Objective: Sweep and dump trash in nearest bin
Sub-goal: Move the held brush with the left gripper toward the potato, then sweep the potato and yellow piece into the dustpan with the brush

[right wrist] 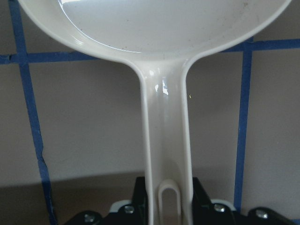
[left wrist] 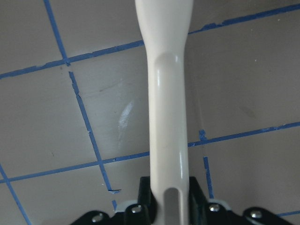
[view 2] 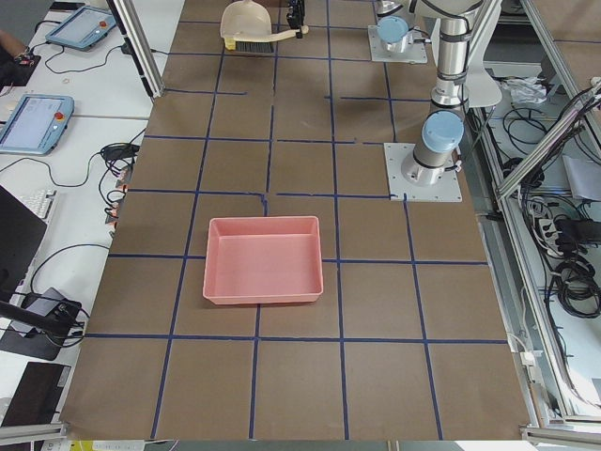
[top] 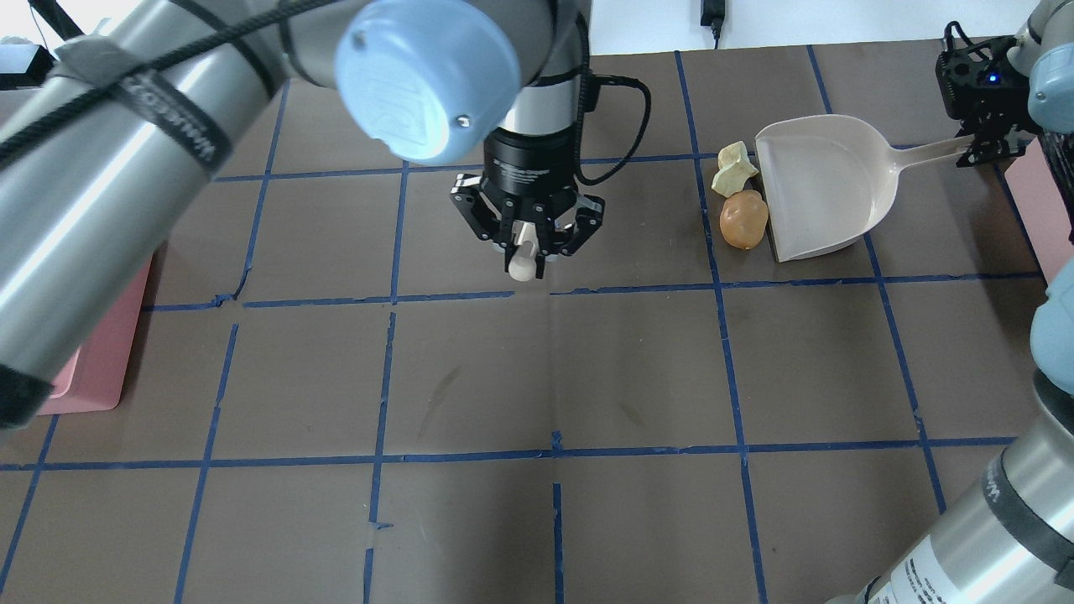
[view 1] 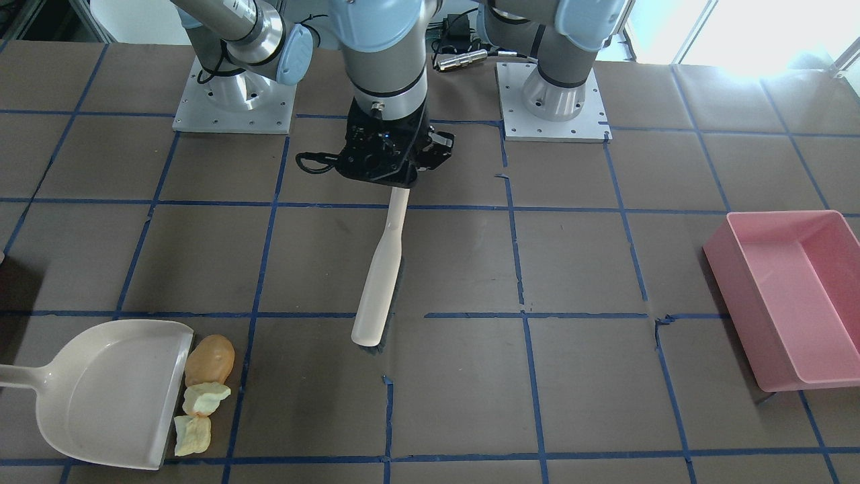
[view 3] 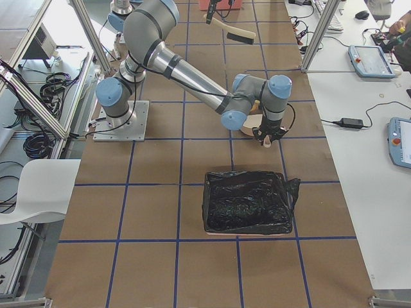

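Note:
The trash, an orange-brown lump [view 1: 209, 359] and two pale yellow-green chunks [view 1: 205, 398] [view 1: 191, 435], lies on the table right against the open lip of a cream dustpan [view 1: 114, 393]. My right gripper [top: 982, 144] is shut on the dustpan's handle [right wrist: 166, 140] and the pan rests flat. My left gripper [view 1: 398, 183] is shut on the handle [left wrist: 168, 117] of a cream hand brush [view 1: 381, 275]. The brush head hangs over the middle of the table, well apart from the trash. In the overhead view the lump [top: 743, 220] and both chunks [top: 732, 170] show.
A pink bin [view 1: 786, 296] stands at the table's end on my left side. A bin lined with a black bag [view 3: 247, 202] stands at the end on my right side, beyond the dustpan. Blue tape lines grid the brown table [view 1: 591, 269].

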Motion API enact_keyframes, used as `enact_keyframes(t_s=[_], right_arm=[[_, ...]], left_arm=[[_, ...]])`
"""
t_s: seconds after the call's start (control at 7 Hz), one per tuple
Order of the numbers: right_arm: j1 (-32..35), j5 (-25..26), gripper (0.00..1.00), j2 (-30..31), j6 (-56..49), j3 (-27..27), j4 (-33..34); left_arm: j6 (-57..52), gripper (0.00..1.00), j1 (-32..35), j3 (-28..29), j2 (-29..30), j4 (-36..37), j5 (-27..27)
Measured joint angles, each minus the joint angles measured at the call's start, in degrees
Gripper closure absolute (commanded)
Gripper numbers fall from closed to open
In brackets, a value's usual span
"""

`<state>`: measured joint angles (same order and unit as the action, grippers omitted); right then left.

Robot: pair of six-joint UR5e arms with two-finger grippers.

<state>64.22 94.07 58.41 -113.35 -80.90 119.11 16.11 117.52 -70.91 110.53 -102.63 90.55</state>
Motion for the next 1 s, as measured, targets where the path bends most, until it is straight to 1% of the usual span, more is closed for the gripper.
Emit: enact_keyframes(t_s=[0.29, 0.43, 0.57, 1.0], right_arm=[[0.2, -0.2, 1.00, 0.0, 1.1, -0.3, -0.3], [0.3, -0.2, 1.00, 0.0, 1.7, -0.5, -0.5], [0.5, -0.2, 1.00, 0.0, 2.1, -0.5, -0.5], [0.8, -0.1, 1.00, -0.1, 2.2, -0.7, -0.2]], left_arm=[[11.9, 1.00, 6.6, 6.5, 9.8, 2.0, 0.1], [16.4, 1.00, 8.9, 9.6, 14.0, 2.4, -0.1], [20.2, 1.00, 10.2, 11.5, 17.0, 3.7, -0.5], [32.0, 1.00, 13.2, 14.4, 23.3, 10.4, -0.1]])
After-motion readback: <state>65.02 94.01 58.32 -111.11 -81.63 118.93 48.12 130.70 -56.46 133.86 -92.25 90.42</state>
